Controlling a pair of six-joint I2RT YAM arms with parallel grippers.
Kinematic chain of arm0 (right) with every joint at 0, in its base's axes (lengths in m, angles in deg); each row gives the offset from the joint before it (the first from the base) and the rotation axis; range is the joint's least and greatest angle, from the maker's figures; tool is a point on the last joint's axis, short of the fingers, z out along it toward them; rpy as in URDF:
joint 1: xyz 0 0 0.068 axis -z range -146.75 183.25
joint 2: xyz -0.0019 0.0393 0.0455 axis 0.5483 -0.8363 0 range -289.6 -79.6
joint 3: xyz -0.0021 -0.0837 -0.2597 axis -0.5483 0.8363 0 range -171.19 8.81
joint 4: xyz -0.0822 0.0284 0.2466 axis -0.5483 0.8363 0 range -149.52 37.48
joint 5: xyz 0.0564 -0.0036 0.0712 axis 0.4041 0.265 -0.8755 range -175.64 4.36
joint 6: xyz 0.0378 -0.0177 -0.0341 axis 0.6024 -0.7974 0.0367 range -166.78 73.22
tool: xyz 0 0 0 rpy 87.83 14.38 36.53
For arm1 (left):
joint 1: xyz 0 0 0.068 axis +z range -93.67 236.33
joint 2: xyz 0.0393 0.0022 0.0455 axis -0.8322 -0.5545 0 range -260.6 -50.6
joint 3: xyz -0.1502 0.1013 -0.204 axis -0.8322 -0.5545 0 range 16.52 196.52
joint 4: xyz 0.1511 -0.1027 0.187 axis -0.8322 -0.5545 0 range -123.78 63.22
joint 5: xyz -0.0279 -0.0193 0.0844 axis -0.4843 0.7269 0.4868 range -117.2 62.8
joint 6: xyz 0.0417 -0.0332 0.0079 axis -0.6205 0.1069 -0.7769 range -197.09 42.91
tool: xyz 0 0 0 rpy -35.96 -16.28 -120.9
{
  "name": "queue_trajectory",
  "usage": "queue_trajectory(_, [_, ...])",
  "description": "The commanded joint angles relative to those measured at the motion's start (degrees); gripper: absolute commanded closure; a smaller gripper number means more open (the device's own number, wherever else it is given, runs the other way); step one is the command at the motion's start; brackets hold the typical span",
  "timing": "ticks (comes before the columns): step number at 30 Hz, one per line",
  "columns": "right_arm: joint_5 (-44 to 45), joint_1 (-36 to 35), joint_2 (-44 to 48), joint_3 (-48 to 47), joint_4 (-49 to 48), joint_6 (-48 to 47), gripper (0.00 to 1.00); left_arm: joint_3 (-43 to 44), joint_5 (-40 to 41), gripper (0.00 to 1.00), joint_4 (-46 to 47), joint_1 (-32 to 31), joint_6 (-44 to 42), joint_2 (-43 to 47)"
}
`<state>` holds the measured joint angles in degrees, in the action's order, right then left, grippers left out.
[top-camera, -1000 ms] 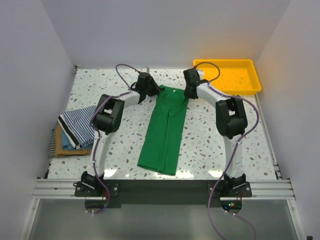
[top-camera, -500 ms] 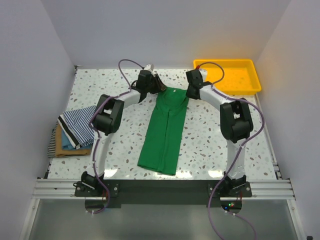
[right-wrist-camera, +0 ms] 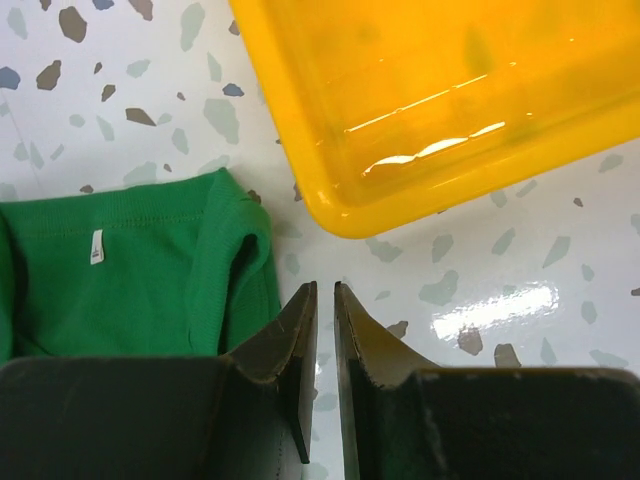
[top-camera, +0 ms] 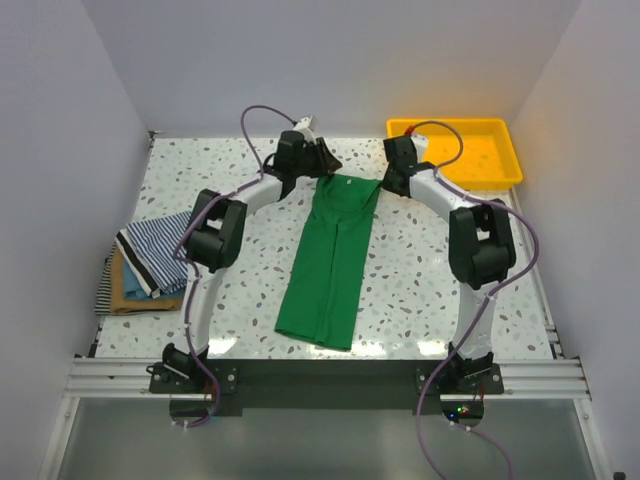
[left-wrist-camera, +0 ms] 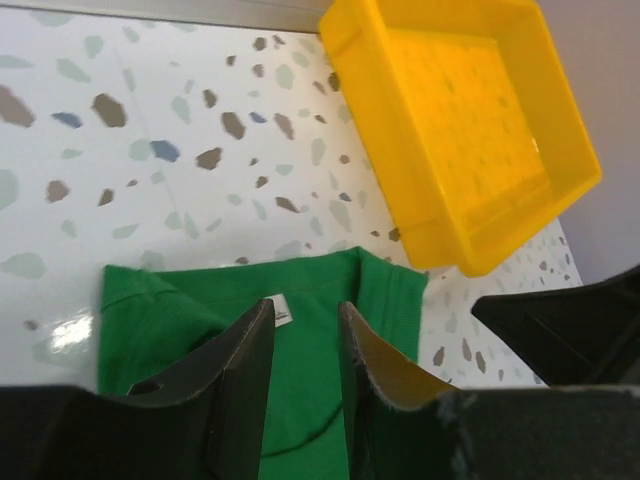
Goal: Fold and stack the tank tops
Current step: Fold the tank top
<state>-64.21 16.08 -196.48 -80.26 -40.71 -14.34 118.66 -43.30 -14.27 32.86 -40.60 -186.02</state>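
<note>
I see the green tank top [top-camera: 330,260] lying flat as a long, narrow strip, collar end farthest from the arm bases. My left gripper [top-camera: 322,158] hangs over the collar's left corner, fingers spread and empty. My right gripper [top-camera: 390,185] sits just off the collar's right corner, fingers almost pressed together, pinching nothing. The yellow tray [top-camera: 505,172] stands beyond that right corner. The other tank tops [top-camera: 150,262] lie piled well to the green one's left.
</note>
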Motion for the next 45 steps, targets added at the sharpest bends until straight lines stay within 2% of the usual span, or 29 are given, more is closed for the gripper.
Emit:
queue_trajectory(1, [0.4, 0.8, 0.9, -0.7, -2.0, 1.1, 0.84, 5.5, -4.8, 0.64, 2.4, -3.5, -2.7, 0.1])
queue_trajectory(7, [-1.4, 0.8, -1.6, -2.3, -2.6, 0.5, 0.84, 10.3, -7.4, 0.72, 2.8, -5.8, 1.0, -6.0])
queue_trajectory(15, [-3.8, 0.9, -5.1, -3.6, -4.5, 0.4, 0.84, 9.8, -10.4, 0.83, 5.1, -7.1, 4.3, -9.7])
queue_trajectory(26, [-6.9, 0.8, -8.3, -3.8, -7.9, 1.6, 0.84, 8.1, -8.6, 0.84, 7.2, -7.3, 7.0, -10.4])
queue_trajectory(39, [-11.2, 0.9, -7.1, 0.1, -16.8, 4.8, 0.85, 7.4, -1.7, 0.86, 2.9, -7.2, 7.7, -9.9])
queue_trajectory(45, [-12.3, 0.9, -7.1, 0.0, -17.5, 5.5, 0.85, 8.0, -0.4, 0.88, 0.9, -7.1, 7.6, -10.2])
